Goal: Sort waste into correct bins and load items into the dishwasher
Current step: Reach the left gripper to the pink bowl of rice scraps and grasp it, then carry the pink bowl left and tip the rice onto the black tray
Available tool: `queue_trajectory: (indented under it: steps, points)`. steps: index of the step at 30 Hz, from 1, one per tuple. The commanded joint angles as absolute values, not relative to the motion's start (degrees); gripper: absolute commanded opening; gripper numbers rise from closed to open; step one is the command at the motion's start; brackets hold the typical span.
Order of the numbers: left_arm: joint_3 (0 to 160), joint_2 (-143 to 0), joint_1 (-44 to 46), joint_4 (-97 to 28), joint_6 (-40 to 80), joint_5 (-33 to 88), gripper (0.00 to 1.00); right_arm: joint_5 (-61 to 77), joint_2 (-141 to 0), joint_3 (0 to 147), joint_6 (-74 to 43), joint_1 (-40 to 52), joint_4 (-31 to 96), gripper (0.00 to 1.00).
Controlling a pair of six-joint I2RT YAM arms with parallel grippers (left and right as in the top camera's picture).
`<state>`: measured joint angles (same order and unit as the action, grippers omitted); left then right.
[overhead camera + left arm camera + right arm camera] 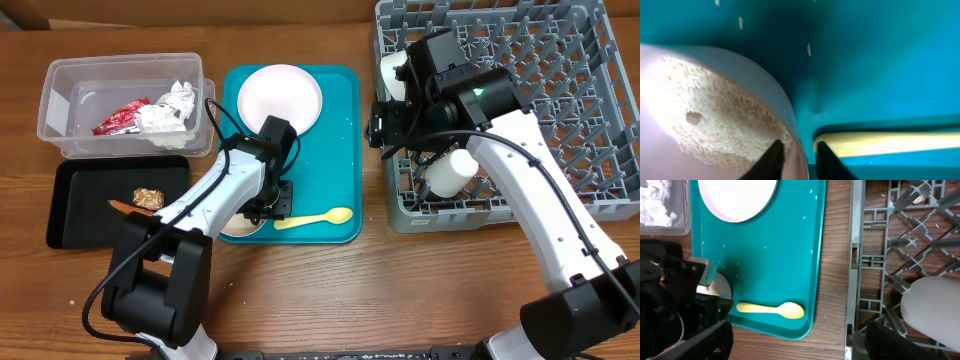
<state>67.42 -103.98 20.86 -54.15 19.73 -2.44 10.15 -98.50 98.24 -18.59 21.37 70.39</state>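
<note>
My left gripper (270, 205) (799, 152) is closing on the rim of the pink bowl (700, 65), one finger inside and one outside. The bowl holds white rice (725, 120) and sits at the front left of the teal tray (345, 150). The pale yellow spoon (315, 218) (890, 142) (772, 310) lies beside it, and the pink plate (280, 98) (737, 195) sits further back. My right gripper (380, 128) is open and empty over the left edge of the grey dish rack (560, 90). A white cup (450, 172) (935, 307) lies in the rack.
The clear tub (60, 95) holds the red wrapper (120, 118) and napkin (172, 108). The black tray (80, 215) holds the brown chunk (148, 197) and a sausage (122, 205). A white bowl (393, 70) shows behind my right arm. Loose rice grains lie on the teal tray.
</note>
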Motion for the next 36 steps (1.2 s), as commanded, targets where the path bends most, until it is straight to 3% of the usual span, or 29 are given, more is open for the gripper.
queue_trajectory:
  steps: [1, 4, 9, 21, 31, 36]
  points:
    - [67.37, -103.74, 20.64, -53.39, 20.16, -3.16, 0.14, 9.41, -98.17, 98.26, -17.98, 21.23, 70.3, 0.86]
    - [67.92, -103.74, 20.64, -53.41, 20.16, -3.01, 0.04, 8.86, -98.17, 98.26, -17.98, 21.23, 70.3, 0.87]
    - [72.64, -103.74, 20.6, -57.76, 20.14, -2.63, 0.04, 8.86, -98.17, 98.26, -18.0, 21.23, 70.3, 0.87]
    - [97.62, -103.68, 17.37, -81.71, 12.84, 1.54, 0.04, 8.6, -98.17, 98.26, -17.74, 21.23, 70.43, 0.87]
    - [100.18, -101.45, -1.21, -86.74, 1.58, 12.08, 0.04, 8.45, -98.17, 98.26, -17.74, 21.23, 70.54, 0.87]
    - [98.0, -101.49, -13.69, -83.46, -3.2, 23.57, 0.04, 8.45, -98.17, 98.26, -17.74, 21.23, 70.59, 0.87]
